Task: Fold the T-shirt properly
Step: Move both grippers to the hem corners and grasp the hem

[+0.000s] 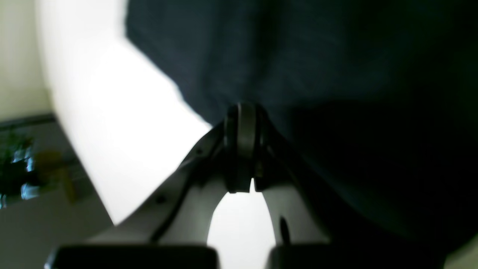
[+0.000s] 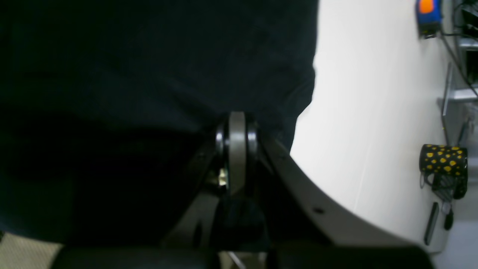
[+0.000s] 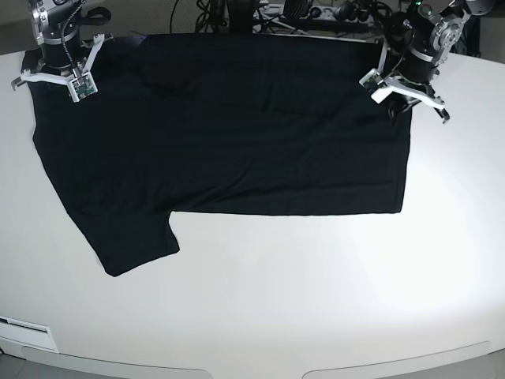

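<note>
bare worktop (image 3: 316, 300) in front, t-shirt (image 3: 237, 142) spread flat behind.
left claw (image 3: 404, 88) and right claw (image 3: 59, 75) each clenched on a far corner; no fold under way yet, next needs both opened to let go.

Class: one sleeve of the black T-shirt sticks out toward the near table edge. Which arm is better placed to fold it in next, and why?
The left arm, probably. Its claw is shut on the T-shirt at the end where the sleeve sticks out; the right claw is shut on the opposite, straight end, across the whole shirt.
</note>
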`<state>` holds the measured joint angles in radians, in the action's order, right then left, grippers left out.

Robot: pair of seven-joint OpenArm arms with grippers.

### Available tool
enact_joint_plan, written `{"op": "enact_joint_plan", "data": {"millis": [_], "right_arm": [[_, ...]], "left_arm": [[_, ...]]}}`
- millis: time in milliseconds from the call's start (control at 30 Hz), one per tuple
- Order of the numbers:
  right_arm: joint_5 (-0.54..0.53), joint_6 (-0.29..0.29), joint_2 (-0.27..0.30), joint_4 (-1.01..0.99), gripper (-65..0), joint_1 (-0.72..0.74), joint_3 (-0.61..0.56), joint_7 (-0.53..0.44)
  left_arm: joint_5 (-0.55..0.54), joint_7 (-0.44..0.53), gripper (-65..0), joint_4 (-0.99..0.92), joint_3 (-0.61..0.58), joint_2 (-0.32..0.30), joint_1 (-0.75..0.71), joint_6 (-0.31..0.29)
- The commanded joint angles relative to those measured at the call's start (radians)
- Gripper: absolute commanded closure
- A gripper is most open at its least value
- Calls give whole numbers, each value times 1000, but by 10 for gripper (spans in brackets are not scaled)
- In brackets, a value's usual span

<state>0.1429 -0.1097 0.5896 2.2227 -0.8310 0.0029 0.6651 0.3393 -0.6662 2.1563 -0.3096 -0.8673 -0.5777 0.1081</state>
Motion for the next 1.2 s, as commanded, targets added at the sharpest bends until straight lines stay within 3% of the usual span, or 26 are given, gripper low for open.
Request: {"op": "enact_joint_plan", "data": {"millis": [0, 133, 233, 333, 467, 567, 733, 867, 1000, 1167], "right_arm": [[15, -22, 12, 20, 0, -5, 6, -24], [15, -29, 11, 21, 0, -5, 6, -36], [15, -29, 11, 21, 0, -6, 6, -28], [16, -29, 11, 21, 0, -5, 6, -26], [16, -20, 10, 21, 0, -2, 6, -45], [15, -22, 9, 21, -80, -2, 6, -44], [16, -21, 9, 21, -123, -2, 6, -44], [16, -21, 9, 21, -123, 5, 6, -45], [15, -27, 9, 21, -123, 20, 6, -44], [15, -29, 9, 21, -123, 26, 6, -44]], "left_arm": [[5, 36, 0, 26, 18, -17, 18, 34], [-184, 64, 0, 33, 114, 1, 113, 37], [-386, 105, 0, 7, 282, 60, 162, -51], [-604, 156, 0, -88, 443, 138, 228, -101], [-913, 174, 0, -296, 546, 223, 348, -236], [-1087, 171, -9, -502, 549, 264, 462, -388], [-1235, 47, -316, -793, 532, 286, 630, -508], [-1243, -38, -323, -936, 468, 288, 740, -508], [-1247, -52, -323, -1037, 365, 288, 814, -509], [-1334, -149, -323, -1081, 266, 299, 845, -540]]}}
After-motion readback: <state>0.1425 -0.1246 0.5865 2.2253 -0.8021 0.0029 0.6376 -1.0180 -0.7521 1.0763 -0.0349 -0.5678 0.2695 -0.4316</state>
